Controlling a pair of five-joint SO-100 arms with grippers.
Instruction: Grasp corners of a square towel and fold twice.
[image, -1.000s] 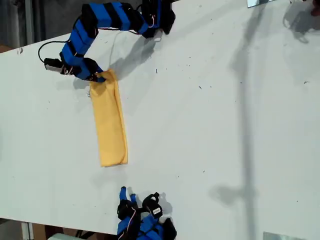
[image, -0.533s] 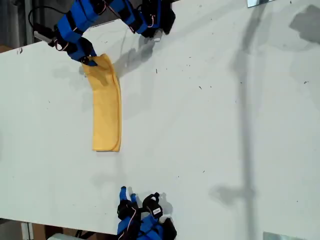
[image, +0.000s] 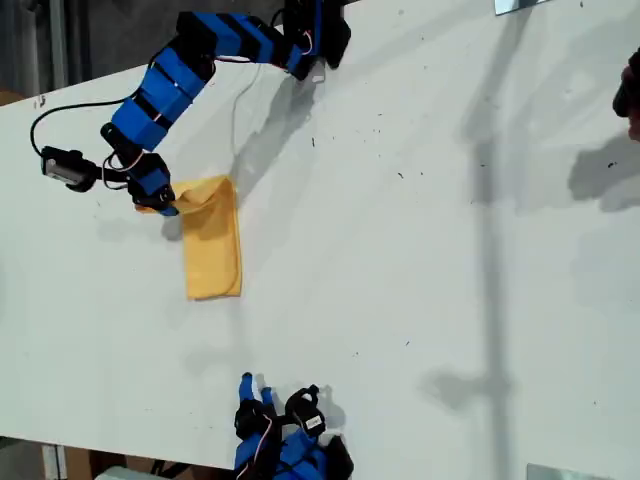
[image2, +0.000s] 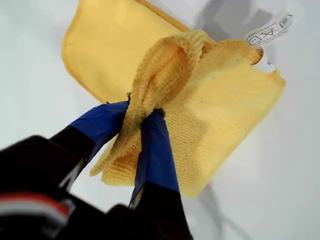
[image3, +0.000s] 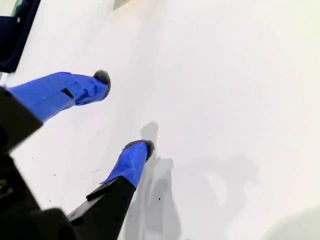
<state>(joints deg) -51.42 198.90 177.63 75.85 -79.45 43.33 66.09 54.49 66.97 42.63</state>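
Observation:
The yellow-orange towel (image: 212, 255) lies as a short folded strip on the white table, toward the exterior view's left. My first gripper (image: 165, 205) is shut on a bunched end of it, held just off the strip's far end. In the first wrist view, the blue-taped fingers (image2: 155, 145) pinch a ridge of towel (image2: 220, 115), with the white tag (image2: 270, 30) at its far edge and one rounded corner (image2: 70, 45) lying flat. My second gripper (image3: 124, 111) is open over bare table, at the near edge (image: 255, 390), apart from the towel.
A black cable (image: 60, 105) loops behind the first arm. A dark shape (image: 630, 95) pokes in at the exterior view's right edge and casts a shadow on the table. The table's far edge runs close behind the first arm's base (image: 310, 35).
My first gripper lifted the towel's far end, then carried it back toward the near edge and the exterior view's left. The towel now shows much shorter. The second arm has stayed still.

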